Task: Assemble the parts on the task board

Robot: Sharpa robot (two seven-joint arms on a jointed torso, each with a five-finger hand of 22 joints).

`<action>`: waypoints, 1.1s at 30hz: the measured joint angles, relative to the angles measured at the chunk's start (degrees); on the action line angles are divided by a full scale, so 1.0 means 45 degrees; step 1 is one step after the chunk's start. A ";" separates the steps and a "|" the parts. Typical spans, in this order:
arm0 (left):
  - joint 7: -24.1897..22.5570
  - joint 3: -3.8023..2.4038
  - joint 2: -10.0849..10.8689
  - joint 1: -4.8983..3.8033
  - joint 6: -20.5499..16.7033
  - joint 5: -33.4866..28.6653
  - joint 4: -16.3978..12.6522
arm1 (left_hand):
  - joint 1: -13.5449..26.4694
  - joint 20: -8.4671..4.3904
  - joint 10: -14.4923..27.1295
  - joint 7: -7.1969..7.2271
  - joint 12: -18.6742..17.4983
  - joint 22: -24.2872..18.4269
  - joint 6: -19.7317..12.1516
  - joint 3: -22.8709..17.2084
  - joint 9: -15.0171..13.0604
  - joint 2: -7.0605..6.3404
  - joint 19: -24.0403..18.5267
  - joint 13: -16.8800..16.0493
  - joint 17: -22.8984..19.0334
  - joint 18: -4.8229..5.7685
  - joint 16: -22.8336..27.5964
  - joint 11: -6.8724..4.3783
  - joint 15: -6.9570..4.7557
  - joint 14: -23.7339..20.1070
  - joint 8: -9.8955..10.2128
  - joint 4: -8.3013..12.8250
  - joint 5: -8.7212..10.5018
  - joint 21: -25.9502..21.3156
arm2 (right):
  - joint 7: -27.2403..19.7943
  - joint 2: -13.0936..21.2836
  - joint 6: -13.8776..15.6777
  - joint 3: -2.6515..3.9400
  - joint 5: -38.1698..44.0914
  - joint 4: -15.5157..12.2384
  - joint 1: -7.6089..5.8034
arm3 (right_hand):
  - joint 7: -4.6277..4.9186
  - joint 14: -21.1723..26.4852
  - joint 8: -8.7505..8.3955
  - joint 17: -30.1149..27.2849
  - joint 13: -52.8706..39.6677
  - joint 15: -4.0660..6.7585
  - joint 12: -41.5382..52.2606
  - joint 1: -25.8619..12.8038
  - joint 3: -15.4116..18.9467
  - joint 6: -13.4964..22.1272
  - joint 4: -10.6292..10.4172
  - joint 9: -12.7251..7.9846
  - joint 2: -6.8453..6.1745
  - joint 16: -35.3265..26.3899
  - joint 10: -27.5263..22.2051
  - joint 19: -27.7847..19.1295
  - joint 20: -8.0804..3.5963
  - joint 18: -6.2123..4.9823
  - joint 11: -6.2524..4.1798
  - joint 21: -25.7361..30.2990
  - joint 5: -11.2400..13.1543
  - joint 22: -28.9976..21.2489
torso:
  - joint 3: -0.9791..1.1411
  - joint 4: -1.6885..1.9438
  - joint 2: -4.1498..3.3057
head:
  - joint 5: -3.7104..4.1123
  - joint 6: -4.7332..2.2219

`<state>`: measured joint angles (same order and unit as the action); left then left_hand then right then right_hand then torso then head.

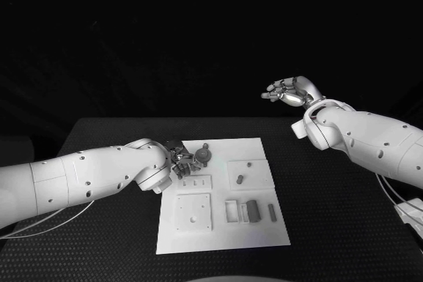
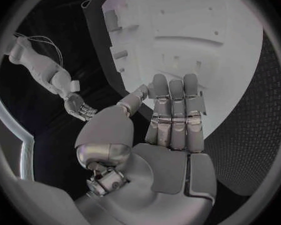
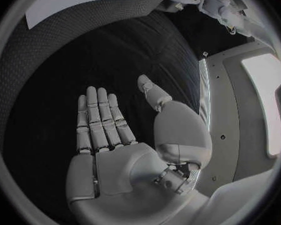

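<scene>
White arm first: the left hand [image 1: 181,161] hovers over the task board [image 1: 255,233] near its far left corner, beside a small upright part [image 1: 205,152] that stands there. In the left wrist view its fingers [image 2: 176,112] bend toward the thumb over the board, a small part held between them. The head view is too crowded to tell whether a fingertip touches the upright part. Nearer the front of the board lie a raised oblong block [image 1: 249,174] with slots, a flat square plate [image 1: 194,211] near the front left, and several small loose parts [image 1: 251,211] by the front right edge. To do this step well, I judge the left hand should keep its grip on the piece it holds and come down squarely. The black surface [image 1: 335,233] offers open room right of the board. The right hand [image 1: 293,91] is raised well beyond the far right corner, fingers extended, holding nothing.
</scene>
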<state>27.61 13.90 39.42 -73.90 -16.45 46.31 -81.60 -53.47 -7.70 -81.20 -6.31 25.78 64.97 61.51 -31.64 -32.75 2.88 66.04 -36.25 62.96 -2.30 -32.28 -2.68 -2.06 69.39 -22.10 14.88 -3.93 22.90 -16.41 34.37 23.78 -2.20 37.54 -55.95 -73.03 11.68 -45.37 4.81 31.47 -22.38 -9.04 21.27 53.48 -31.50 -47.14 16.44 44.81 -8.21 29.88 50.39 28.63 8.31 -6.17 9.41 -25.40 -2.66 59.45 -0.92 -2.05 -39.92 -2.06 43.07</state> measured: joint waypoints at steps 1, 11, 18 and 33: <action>0.0029 0.0000 -0.0002 0.0009 0.0017 0.0063 -0.0010 | 0.0000 0.0000 0.0000 0.0001 0.0076 0.0062 0.0001 -0.0002 -0.0048 0.0000 0.0000 -0.0046 0.0000 -0.0082 -0.0077 -0.0001 0.0000 0.0000 0.0002 0.0002 -0.0001 0.0039 | -0.0006 -0.0010 -0.0034 0.0000 -0.0028 -0.0001 0.0000 | 0.0000 -0.0002 0.0000 -0.0014 0.0044 0.0000 -0.0003 0.0000 0.0014 0.0000 -0.0015 -0.0006 0.0000 -0.0029 0.0000 0.0000 0.0000 -0.0001 0.0000 0.0000 0.0000 -0.0009 | -0.0005 -0.0001 0.0000 | 0.0000 0.0017; 0.0231 -0.0003 -0.0017 0.0086 0.0826 0.1114 -0.0091 | 0.0211 0.0001 0.0001 0.0049 0.0336 0.0326 0.0049 -0.0112 -0.0162 0.0009 0.0001 -0.0213 -0.0083 -0.0158 -0.0310 -0.0005 0.0000 0.0000 0.0046 0.0035 -0.0111 0.0099 | -0.0040 -0.0073 -0.0346 0.0006 -0.0197 0.0055 -0.0001 | 0.0000 -0.0512 0.0000 -0.0061 0.0432 0.0194 -0.0346 -0.0035 0.0101 0.0000 -0.0039 -0.0014 0.0137 -0.0095 0.0258 0.0242 0.0036 -0.0002 -0.0028 0.0102 0.0000 -0.0045 | -0.0007 -0.0007 0.0005 | 0.0007 0.0187; 0.0351 -0.0005 -0.0057 0.0172 0.1217 0.1508 -0.0064 | 0.0239 0.0002 0.0003 0.0069 0.0412 0.0361 0.0069 -0.0131 -0.0162 -0.0018 0.0001 -0.0235 -0.0105 -0.0157 -0.0368 -0.0004 -0.0001 0.0000 0.0094 0.0053 -0.0110 0.0099 | -0.0046 -0.0135 -0.0469 0.0013 -0.0237 0.0105 -0.0005 | -0.0001 -0.0527 0.0000 -0.0169 0.0663 0.0210 -0.0506 -0.0035 0.0148 0.0000 -0.0019 -0.0028 0.0137 -0.0244 0.0409 0.0260 0.0019 -0.0002 0.0000 0.0171 0.0000 -0.0111 | -0.0009 -0.0001 0.0006 | -0.0001 0.0271; 0.0465 -0.0004 -0.0164 0.0455 0.1571 0.1760 0.0178 | 0.0205 -0.0046 0.0009 0.0079 0.0461 0.0409 0.0076 -0.0162 -0.0188 0.0015 -0.0051 -0.0261 -0.0142 -0.0077 -0.0417 0.0000 -0.0045 -0.0046 0.0183 0.0087 -0.0148 0.0099 | -0.0036 -0.0159 -0.0586 0.0016 -0.0265 0.0125 -0.0007 | -0.0001 -0.0526 0.0000 -0.0218 0.0810 0.0210 -0.0610 0.0017 0.0168 0.0000 0.0001 -0.0039 0.0185 -0.0346 0.0500 0.0211 0.0066 -0.0004 0.0000 0.0229 0.0000 -0.0124 | -0.0010 -0.0005 0.0009 | 0.0013 0.0348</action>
<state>29.71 13.88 38.68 -71.85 -9.39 54.23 -80.80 -52.55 -7.90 -81.16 -5.96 27.85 66.81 61.85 -32.36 -33.59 2.95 65.81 -37.42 62.32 -2.65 -34.15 -2.68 -2.26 69.19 -21.28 15.27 -4.59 23.35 -16.57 33.66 21.14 -2.13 36.35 -55.39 -73.06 11.67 -47.74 4.81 30.49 -18.74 -8.10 18.53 53.56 -30.75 -47.14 16.45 44.64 -7.38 28.33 52.64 29.58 8.61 -6.19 9.41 -24.36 -2.66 58.89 -0.97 -2.08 -39.88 -2.00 44.64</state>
